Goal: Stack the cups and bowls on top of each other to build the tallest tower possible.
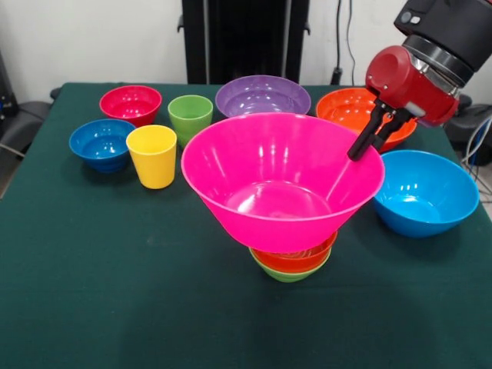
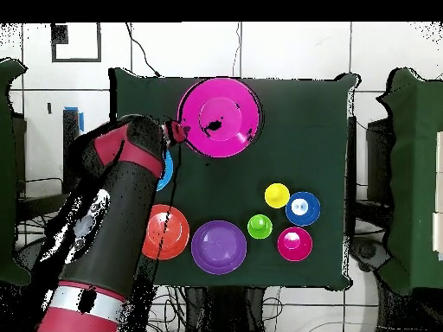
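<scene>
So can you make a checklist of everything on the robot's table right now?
Surface: dark green cloth table.
Tower: big pink bowl held above small orange-red bowl, nested in small green bowl.
Loose bowls: light blue bowl, orange bowl, purple bowl, red bowl, dark blue bowl.
Cups: yellow cup, green cup, both upright.
Clutter: nothing seen.
Claw: gripping the pink bowl's rim.
Cables: cables behind the table.
Surroundings: white wall, tiled floor.

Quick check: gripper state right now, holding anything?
Gripper: shut on the large pink bowl, pinching its rim; the bowl is held above the small orange-red and green bowls.
</scene>
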Action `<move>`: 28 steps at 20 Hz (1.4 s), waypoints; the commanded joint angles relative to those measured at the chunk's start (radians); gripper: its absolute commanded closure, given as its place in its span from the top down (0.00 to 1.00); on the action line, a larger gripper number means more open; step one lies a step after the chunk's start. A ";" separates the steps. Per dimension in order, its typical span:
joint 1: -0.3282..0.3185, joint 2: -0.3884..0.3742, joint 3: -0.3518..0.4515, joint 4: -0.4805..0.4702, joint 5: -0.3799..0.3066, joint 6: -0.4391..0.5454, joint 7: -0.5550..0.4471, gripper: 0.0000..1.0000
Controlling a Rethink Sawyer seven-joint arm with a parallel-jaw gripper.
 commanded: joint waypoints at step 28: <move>0.029 0.092 0.070 0.007 -0.044 -0.002 0.093 0.00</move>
